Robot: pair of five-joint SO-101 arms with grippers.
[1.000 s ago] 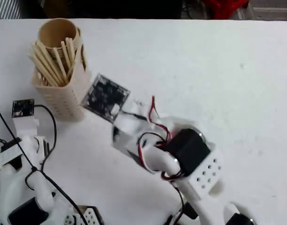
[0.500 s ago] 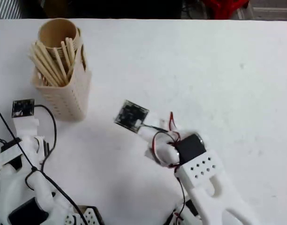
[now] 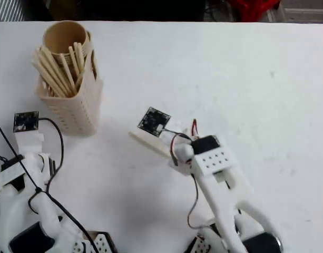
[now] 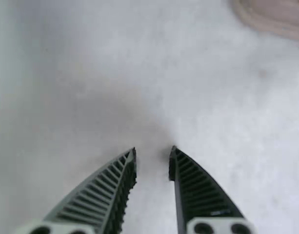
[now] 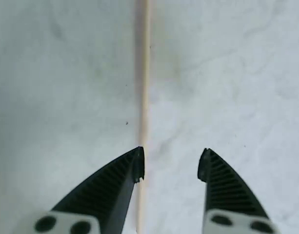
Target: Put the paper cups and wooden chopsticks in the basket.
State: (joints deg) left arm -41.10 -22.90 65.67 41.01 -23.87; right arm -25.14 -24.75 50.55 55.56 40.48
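A cream perforated basket point(image 3: 71, 113) stands at the table's far left, holding a paper cup point(image 3: 64, 37) and several wooden chopsticks point(image 3: 56, 68). In the right wrist view a single chopstick point(image 5: 143, 73) lies flat on the white table. My right gripper point(image 5: 171, 163) hangs open just over it, one fingertip point(image 5: 137, 163) right beside the stick and nothing between the fingers. The right arm point(image 3: 211, 158) sits mid-table, to the right of the basket. My left gripper point(image 4: 152, 161) is open by a narrow gap over bare table. The left arm point(image 3: 19, 200) is at the near left.
A corner of the beige basket point(image 4: 276, 14) shows beyond the left gripper. Black cables point(image 3: 50, 158) trail along the left arm. The white table point(image 3: 245, 79) stretches wide to the right and back.
The right arm has drawn back from beside the basket toward the table's middle, and its wrist has swung down over the table. The left arm has not moved.
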